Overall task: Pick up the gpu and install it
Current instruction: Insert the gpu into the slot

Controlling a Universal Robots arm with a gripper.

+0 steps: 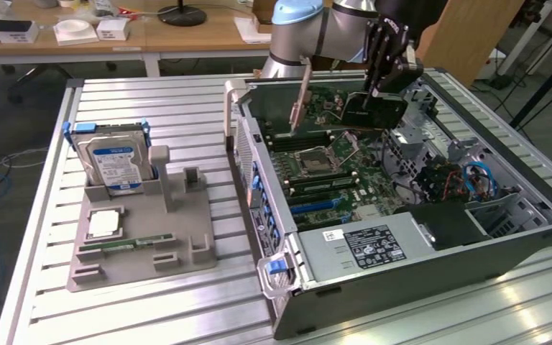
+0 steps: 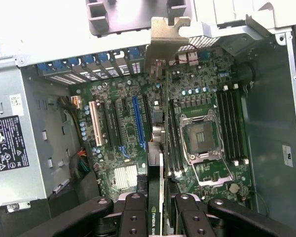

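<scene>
I am pinching the gpu (image 2: pixel 170 39) on edge between the fingers of my tool (image 2: pixel 157 210). It is hanging directly below my tool inside the open computer case (image 1: pixel 430 266), above the motherboard (image 2: pixel 113 94). Its silver bracket is pointing away from my tool.

The counter (image 1: pixel 161 108) was a silver metal top of long ribbed slats with narrow grooves between them. Two things rested directly on it. Toward the exterior view's left sat a flat grey holder plate (image 1: pixel 132 262) with upright posts and shallow recesses. Toward the exterior view's right lay a dark computer case (image 1: pixel 430 269) on its side, open face up. The two sat near each other, seemingly with a strip of bare slats between them.
</scene>
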